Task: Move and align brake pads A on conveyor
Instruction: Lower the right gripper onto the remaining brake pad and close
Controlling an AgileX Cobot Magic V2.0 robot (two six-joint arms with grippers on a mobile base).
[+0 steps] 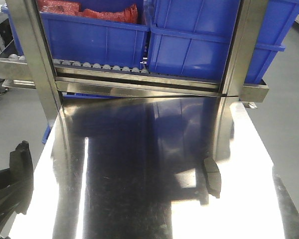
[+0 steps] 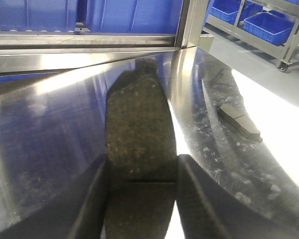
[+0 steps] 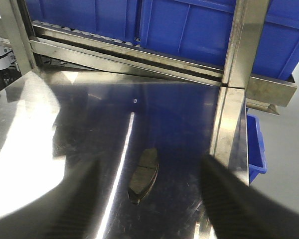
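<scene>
Jaws of left gripper [image 2: 142,172] clamp a pad [image 2: 139,114]; right gripper [image 3: 152,167] gapes, another pad [image 3: 143,175] at its twelve o'clock; it should approach centred.

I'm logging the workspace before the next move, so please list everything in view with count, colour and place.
brake pads: two, grey-brown; one lying on the table's right side, the other clamped in the left gripper.
steel table: one, shiny silver, beneath both arms.
rack frame: one, silver, behind the table, with a row of rollers.
blue bins: at least two on the rack; more on a side shelf.
red contents: in the left bin; what they are is unclear.
left gripper: black, shut on a pad.
right gripper: black, open, to the right of the lying pad.
</scene>
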